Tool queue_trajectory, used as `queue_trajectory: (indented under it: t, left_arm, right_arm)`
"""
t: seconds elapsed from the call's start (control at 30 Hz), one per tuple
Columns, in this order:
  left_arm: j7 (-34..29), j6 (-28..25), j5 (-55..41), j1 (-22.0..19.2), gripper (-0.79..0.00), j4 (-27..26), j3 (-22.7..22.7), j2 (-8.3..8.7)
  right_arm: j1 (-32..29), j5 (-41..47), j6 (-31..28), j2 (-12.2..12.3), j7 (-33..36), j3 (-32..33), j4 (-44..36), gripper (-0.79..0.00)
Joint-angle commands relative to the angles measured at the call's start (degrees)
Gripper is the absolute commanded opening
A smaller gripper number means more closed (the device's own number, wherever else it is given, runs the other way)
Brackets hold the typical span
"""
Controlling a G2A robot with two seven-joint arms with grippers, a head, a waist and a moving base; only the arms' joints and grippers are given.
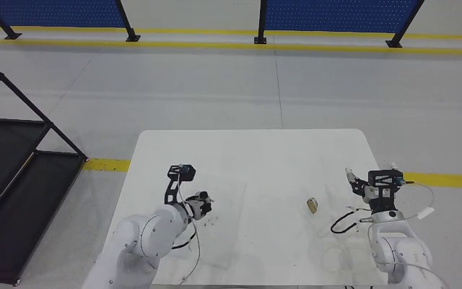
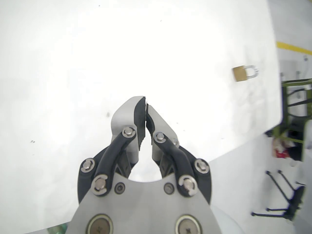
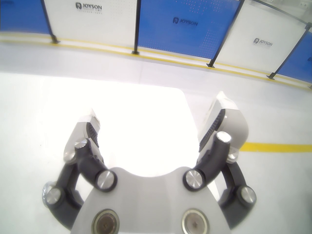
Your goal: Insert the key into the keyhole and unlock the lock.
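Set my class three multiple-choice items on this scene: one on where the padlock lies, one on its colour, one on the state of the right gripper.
1. Where does the padlock lie? A on the table, nearer the right arm; B on the floor; C on the black rack.
2. What colour is its body? A red; B brass; C blue.
3. How does the right gripper stand? A shut on the padlock; B shut, empty; C open.
Key: 1 A, it rests flat on the white top; 2 B, the left wrist view shows a brass body with a silver shackle; 3 C, its fingers stand wide apart with nothing between them.
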Motion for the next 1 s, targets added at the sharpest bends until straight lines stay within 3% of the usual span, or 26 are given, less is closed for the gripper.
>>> queue_trajectory:
  t: [0.0,0.17,0.33,0.43,0.6,0.73,0.83,0.97]
  left_arm:
    - [0.6,-2.7,-12.9,0.8,-0.785,0.9,-6.0,-0.03]
    - [-3.3,-8.6,-31.3,2.4,-0.785,6.3,-17.4,0.39]
    - [-10.1,-15.3,-51.2,2.0,-0.785,16.9,-23.8,0.77]
    - [-14.5,-17.3,-58.1,0.3,-0.785,22.3,-26.2,1.27]
    - [-20.9,-18.1,-64.9,-3.6,-0.785,30.1,-27.9,2.19]
    - [-23.6,-18.7,-68.5,-7.9,-0.785,36.4,-26.5,3.28]
    - [-23.6,-19.8,-71.2,-9.7,-0.785,38.5,-24.5,4.21]
    - [-23.6,-19.8,-71.2,-9.7,-0.785,38.5,-24.5,4.21]
  right_arm:
    - [0.0,0.0,0.0,0.0,0.0,0.0,0.0,0.000]
    - [0.0,0.0,0.0,0.0,0.0,0.0,0.0,0.000]
    - [0.0,0.0,0.0,0.0,0.0,0.0,0.0,0.000]
    - [0.0,0.0,0.0,0.0,0.0,0.0,0.0,0.000]
    - [0.0,0.0,0.0,0.0,0.0,0.0,0.0,0.000]
    - [0.0,0.0,0.0,0.0,0.0,0.0,0.0,0.000]
    - [0.0,0.0,0.0,0.0,0.0,0.0,0.0,0.000]
    - [0.0,0.0,0.0,0.0,0.0,0.0,0.0,0.000]
